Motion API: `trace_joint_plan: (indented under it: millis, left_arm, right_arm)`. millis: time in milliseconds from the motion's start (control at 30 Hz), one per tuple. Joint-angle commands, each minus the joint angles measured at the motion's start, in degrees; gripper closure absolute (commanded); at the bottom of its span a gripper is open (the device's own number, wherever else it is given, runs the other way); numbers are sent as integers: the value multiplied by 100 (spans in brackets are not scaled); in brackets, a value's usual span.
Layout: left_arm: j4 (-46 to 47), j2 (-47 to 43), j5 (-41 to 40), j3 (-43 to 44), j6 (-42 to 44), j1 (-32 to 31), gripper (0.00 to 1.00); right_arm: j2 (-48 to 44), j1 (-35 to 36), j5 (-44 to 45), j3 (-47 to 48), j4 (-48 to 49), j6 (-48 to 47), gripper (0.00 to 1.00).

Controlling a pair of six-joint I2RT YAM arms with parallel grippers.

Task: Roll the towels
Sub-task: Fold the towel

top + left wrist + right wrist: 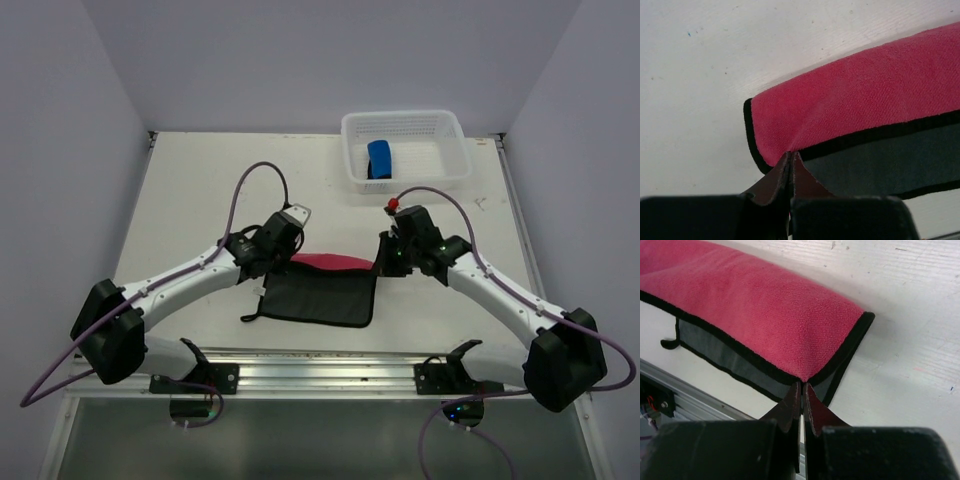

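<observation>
Left wrist: pink-red towel [865, 100] cut off at right edge (far end unseen).

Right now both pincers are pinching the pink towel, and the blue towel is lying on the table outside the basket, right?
Not quite. The blue towel lies rolled inside the white basket, as the top view shows. The left pincer and right pincer do pinch the pink towel.

Pink-red and blue on white

The pink-red towel [325, 262] is edged black, its turned-out underside dark grey; at one o'clock a bright blue towel [380, 158], edging perhaps dark, in a white mesh basket [452, 128]; the tabletop [200, 190] off-white, faintly speckled.
</observation>
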Motion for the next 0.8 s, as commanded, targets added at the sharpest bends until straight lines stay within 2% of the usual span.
trace_joint_plan:
  millis: [0, 200, 767]
  left_arm:
    - [228, -310, 351, -138, -255, 13, 100]
    - [-88, -433, 114, -95, -589, -75, 100]
    - [-449, -1066, 422, -543, -1459, -365, 100]
  right_arm:
    - [-287, 150, -432, -102, 51, -274, 100]
    - [-313, 520, -256, -147, -159, -345, 100]
    - [-594, 749, -63, -648, -344, -416, 100]
